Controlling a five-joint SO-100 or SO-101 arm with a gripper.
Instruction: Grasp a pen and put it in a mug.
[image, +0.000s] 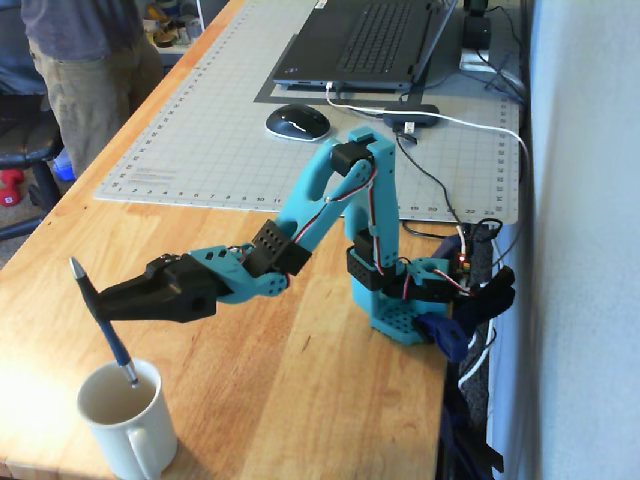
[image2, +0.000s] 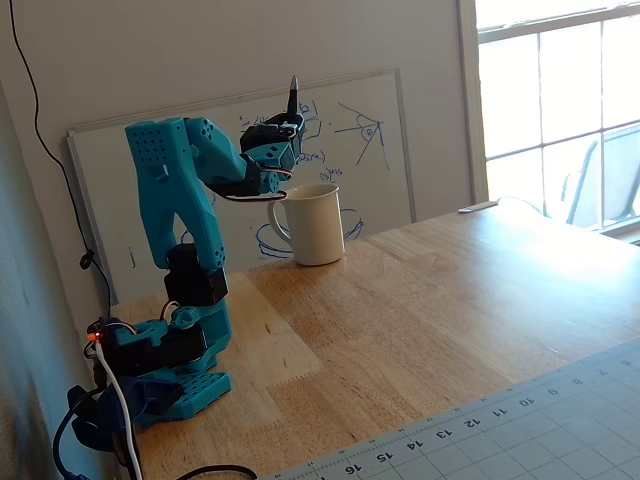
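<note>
The blue pen (image: 108, 328) stands nearly upright, held in my gripper (image: 103, 302), which is shut on its middle. Its lower end dips just inside the rim of the off-white mug (image: 128, 420) at the table's near left corner. The pen's silver writing tip points up and left. In the other fixed view the mug (image2: 314, 226) stands by a whiteboard with its handle to the left, and the gripper (image2: 288, 127) is above its left rim with the pen's silver writing tip sticking up.
A grey cutting mat (image: 220, 120) covers the far table, with a laptop (image: 370, 45) and a mouse (image: 297, 122) on it. Cables (image: 450, 125) run by the arm's base (image: 400, 300) at the right edge. A person (image: 85, 70) stands at far left.
</note>
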